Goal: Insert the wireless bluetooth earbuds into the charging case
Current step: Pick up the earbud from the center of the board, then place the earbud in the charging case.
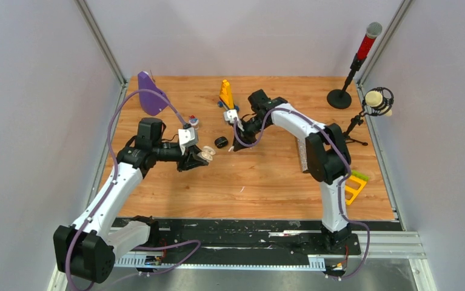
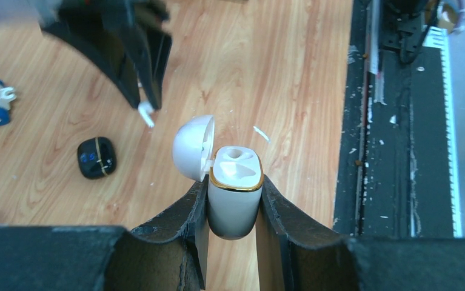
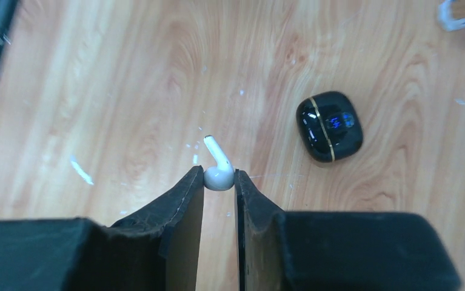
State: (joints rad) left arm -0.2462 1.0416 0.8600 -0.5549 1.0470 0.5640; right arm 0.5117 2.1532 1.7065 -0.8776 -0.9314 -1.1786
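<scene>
While the earbud (image 3: 217, 173) sits pinched by its bulb between the tips of the right gripper (image 3: 219, 185), its white stem sticks out past the fingertips, over the table (image 3: 127, 91), clear of the wood. The white case (image 2: 234, 200) is clamped by its sides in the closed left gripper (image 2: 234, 185), gold rim toward the wrist camera, and its lid (image 2: 192, 147) hangs open to the left of the fingers. The right gripper is to the right of the left gripper, apart from the case. A shut black case (image 3: 329, 126) lies on the table just left of the right gripper, between the two grippers.
</scene>
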